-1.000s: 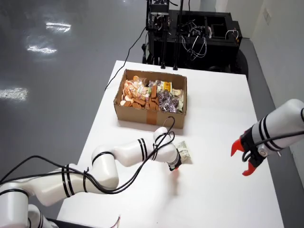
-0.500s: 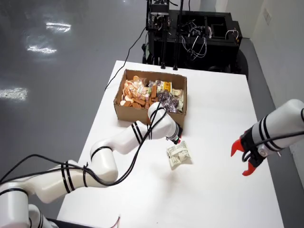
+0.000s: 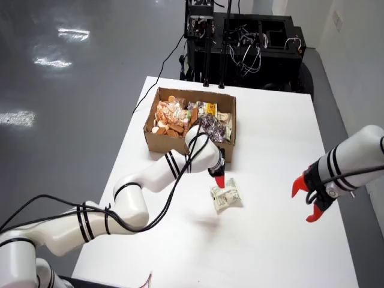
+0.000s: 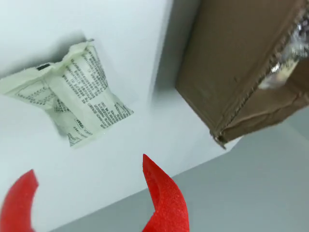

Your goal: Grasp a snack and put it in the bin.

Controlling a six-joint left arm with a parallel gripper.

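While the white working arm reaches across the white surface (image 3: 270,150) in the overhead view, its red-tipped claw (image 3: 219,180) hangs just above the upper edge of a pale snack packet (image 3: 226,197), which lies flat on the surface just in front of the cardboard box (image 3: 174,141); whether the tips touch the packet cannot be told from here. That box stands near the far middle of the surface and is filled with assorted snacks (image 3: 192,120), orange ones on the left and darker and yellow packets toward the right. At the right edge a second white arm holds its own red claw (image 3: 309,201) above the surface, well apart from the packet. Behind the surface sits a black equipment rack (image 3: 243,42) with loose cables. From the camera riding on the claw, two red fingertips (image 4: 161,193) rise from the bottom of the frame with a wide gap between them and nothing held. The snack packet (image 4: 79,94) lies beyond them on the surface (image 4: 135,43), crumpled, its printed back facing up, clear of both tips. A corner of the cardboard box (image 4: 236,67) fills the upper right, with something shiny showing over its rim.
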